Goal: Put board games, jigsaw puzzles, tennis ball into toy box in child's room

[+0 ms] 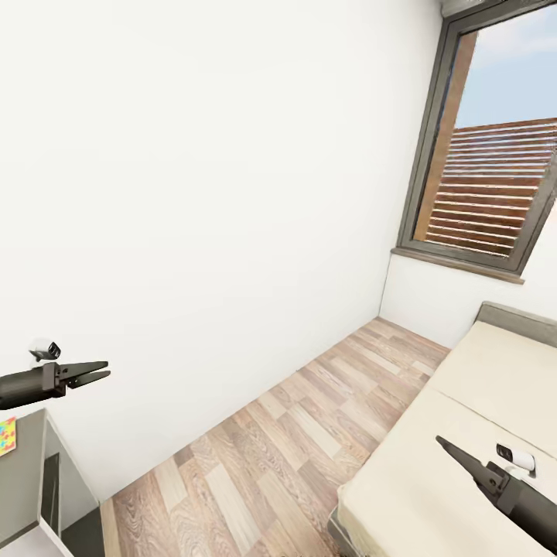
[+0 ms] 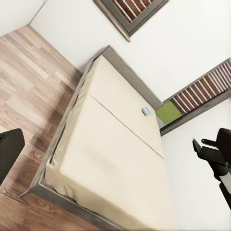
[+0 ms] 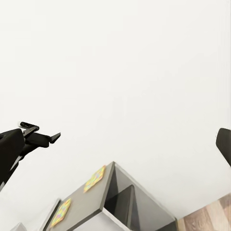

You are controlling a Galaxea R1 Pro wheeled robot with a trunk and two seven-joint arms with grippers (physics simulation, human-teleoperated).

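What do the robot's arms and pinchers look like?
Both arms are dark grey, nearly black. The left gripper has two thin, pointed fingers like a beak. The right gripper tapers to a sharp dark tip. Each arm carries a small white and black camera box near its gripper.

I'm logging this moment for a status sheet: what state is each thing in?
Left tool: open, empty.
Right tool: open, empty.
Board game: lying flat on the bed, near its headboard end.
Colourful flat box: lying flat on the grey cabinet top.
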